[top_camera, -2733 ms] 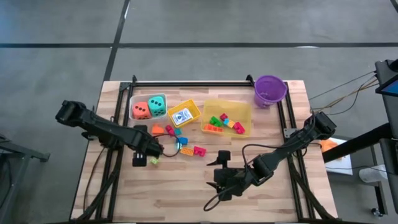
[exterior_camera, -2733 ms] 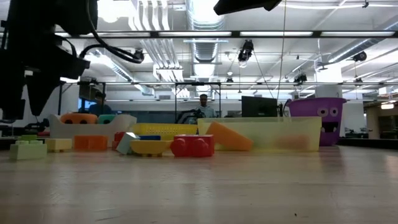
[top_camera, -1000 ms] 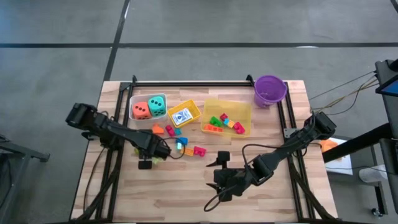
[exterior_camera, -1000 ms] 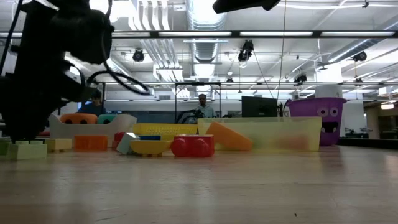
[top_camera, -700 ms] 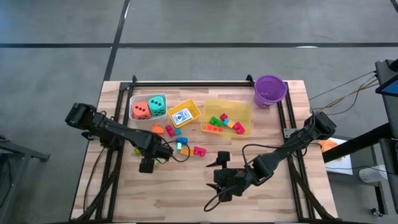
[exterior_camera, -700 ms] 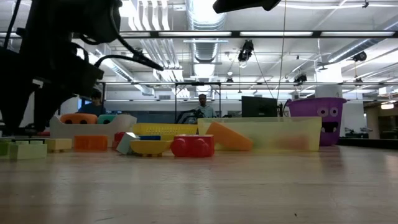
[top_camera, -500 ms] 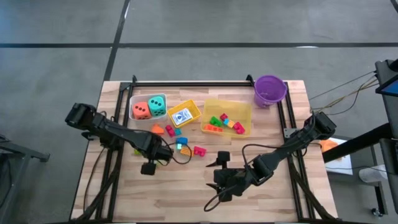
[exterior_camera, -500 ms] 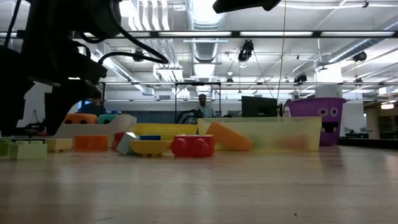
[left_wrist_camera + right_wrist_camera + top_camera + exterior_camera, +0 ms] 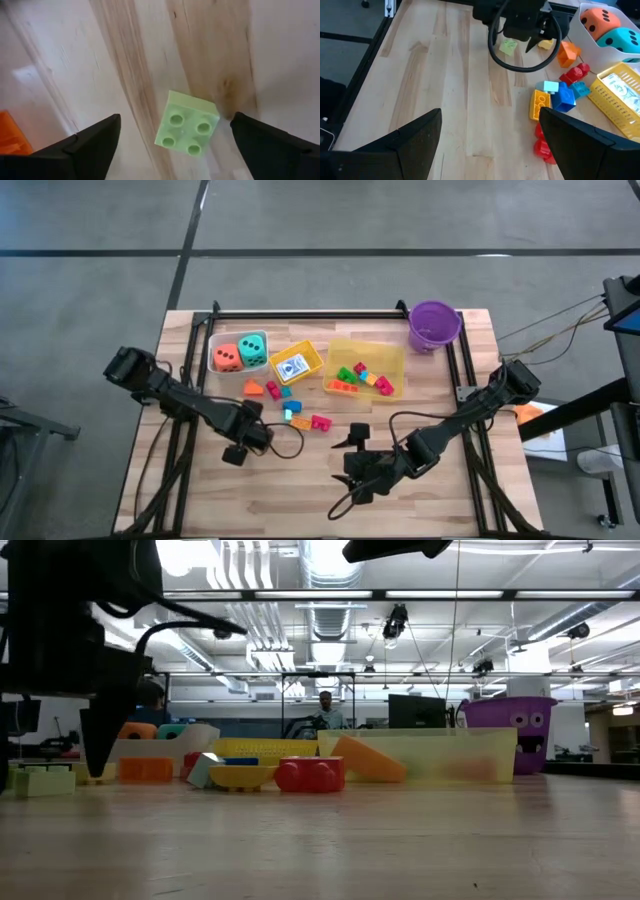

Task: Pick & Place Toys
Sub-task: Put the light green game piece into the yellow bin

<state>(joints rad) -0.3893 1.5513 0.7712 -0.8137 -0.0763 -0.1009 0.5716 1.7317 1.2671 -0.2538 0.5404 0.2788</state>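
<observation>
A: The wooden table (image 9: 300,490) carries a pale green brick (image 9: 187,124), lower middle of the left wrist view, lying flat between the spread fingers of the left gripper (image 9: 175,145), untouched.

B: Then I'd come straight down, centre the brick, and close squarely on its sides.

A: The right gripper (image 9: 490,145) waits low in the high view, fingers apart, empty.

B: From overhead the arm hides the brick; whether the fingers touch the wood I can't tell.

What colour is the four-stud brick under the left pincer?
Pale green four-stud plastic brick, clearest in the left wrist view.
</observation>
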